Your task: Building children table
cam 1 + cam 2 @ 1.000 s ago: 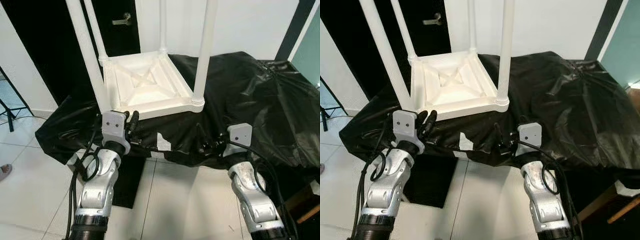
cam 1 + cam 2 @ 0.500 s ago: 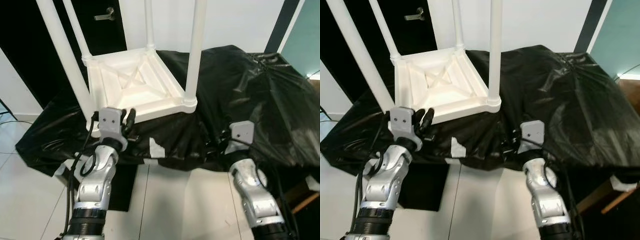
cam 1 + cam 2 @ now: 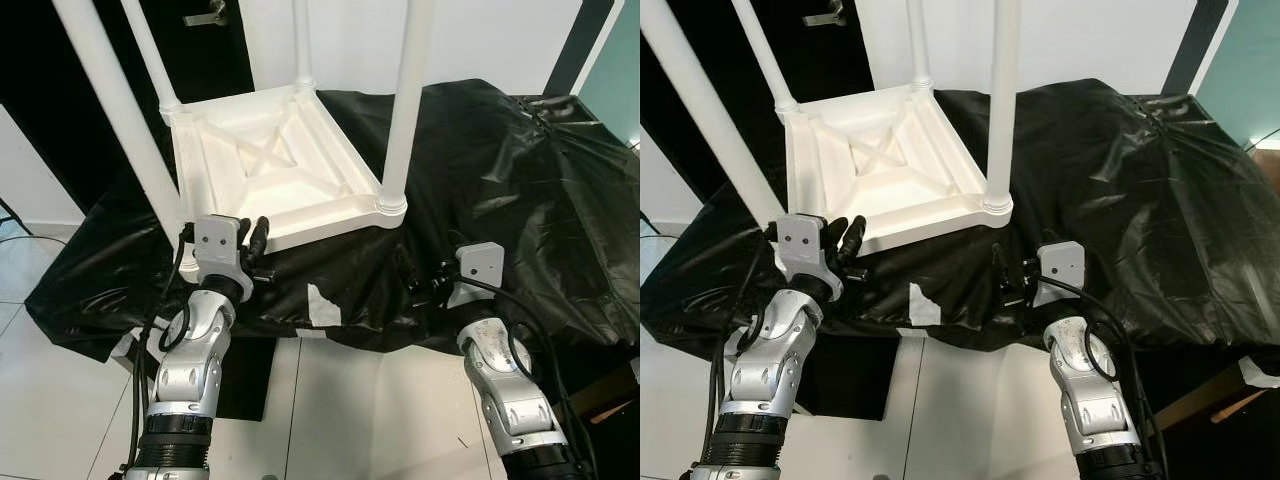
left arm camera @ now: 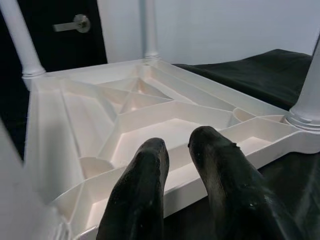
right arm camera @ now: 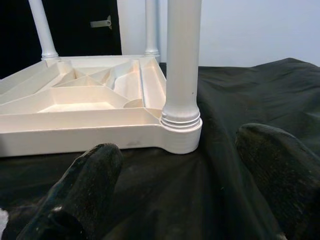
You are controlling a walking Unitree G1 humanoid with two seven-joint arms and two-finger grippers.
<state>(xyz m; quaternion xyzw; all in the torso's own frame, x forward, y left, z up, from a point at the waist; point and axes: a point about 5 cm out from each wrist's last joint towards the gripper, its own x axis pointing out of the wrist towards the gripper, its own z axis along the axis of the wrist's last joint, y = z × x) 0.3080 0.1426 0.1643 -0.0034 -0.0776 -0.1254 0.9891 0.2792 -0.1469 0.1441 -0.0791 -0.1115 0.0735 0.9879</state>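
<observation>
Lying upside down on the black sheet (image 3: 500, 180), the white table (image 3: 275, 165) rests on its top with the ribbed underside facing up and all four legs standing straight up from the corners. It sits toward the robot's left half of the covered surface, so its near edge runs across just ahead of the left gripper (image 3: 257, 240), while its near right corner points toward the right gripper (image 3: 1002, 275).

That corner carries the near right leg (image 3: 408, 100), seated in its round socket with the long axis vertical. In the right wrist view the same leg (image 5: 182, 60) stands dead ahead, framed between the two fingers (image 5: 85, 185), which are spread wide with nothing in them; the leg is near but still apart from them, with a strip of sheet between. The left gripper's fingers (image 4: 145, 185) are close together, holding nothing, and poised just over the table's near rim, close to the near left leg (image 3: 120, 110).

By my reading, the right arm is the better placed for that leg: the gripper already faces it squarely, so a straight reach forward would bring the fingers to either side of the leg's base. The left gripper lies nearer the rim and could steady the table.
</observation>
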